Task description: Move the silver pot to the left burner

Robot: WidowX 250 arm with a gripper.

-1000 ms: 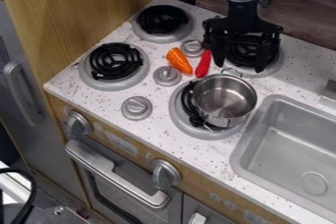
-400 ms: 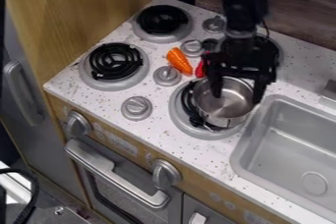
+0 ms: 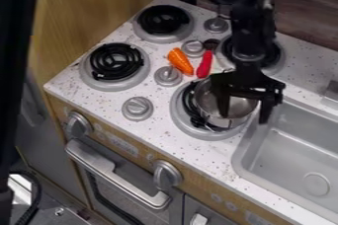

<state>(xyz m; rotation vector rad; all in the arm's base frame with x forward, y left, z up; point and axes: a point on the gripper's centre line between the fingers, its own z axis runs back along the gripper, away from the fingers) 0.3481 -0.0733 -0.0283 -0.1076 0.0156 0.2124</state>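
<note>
While the silver pot [image 3: 210,103] sat on the front right burner [image 3: 188,129], off toward the right of its coil, bare metal showed in the visible part of its inside. Sink [image 3: 290,142] set into the speckled surface [image 3: 161,132], just right of the pot; round drain [image 3: 316,183] visible in its bottom.

Claw [image 3: 244,111] hung over the right part of the pot, released, its two fingers spread apart. One finger overlapped the pot's inside in view; the other lay to the right, outside the rim, by the sink's edge. Contact with the pot: could not be told for certain.

Claw and arm hid part of the pot's rim and part of the back right burner [image 3: 275,61]. A dark upright shape [image 3: 19,41] cut off the left side. Markings on the wooden front [image 3: 125,142] were too small to make out.
</note>
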